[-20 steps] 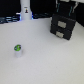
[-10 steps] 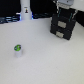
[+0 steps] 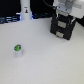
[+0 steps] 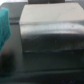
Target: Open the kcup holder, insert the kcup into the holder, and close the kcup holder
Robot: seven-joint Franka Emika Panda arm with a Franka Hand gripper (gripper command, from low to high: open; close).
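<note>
The kcup (image 3: 17,49), a tiny white pod with a green top, stands alone on the white table toward the exterior view's left. The kcup holder (image 3: 62,29), a black boxy unit, sits at the back toward the exterior view's right. My gripper (image 3: 65,15) is at the upper handle on the holder's front, far from the kcup. The wrist view is blurred and filled mostly by the holder's big silvery handle against the dark front (image 4: 50,30), with a teal shape (image 4: 4,27) at one edge. The fingers are too blurred to tell how they stand. No pull-out tray shows.
A white upright object (image 3: 25,11) stands at the back of the table, beside dark items (image 3: 7,20) along the back edge at the exterior view's left. The white tabletop (image 3: 45,62) spreads between the kcup and the holder.
The arm has come down to the kcup holder and now covers its upper part. The kcup has not moved.
</note>
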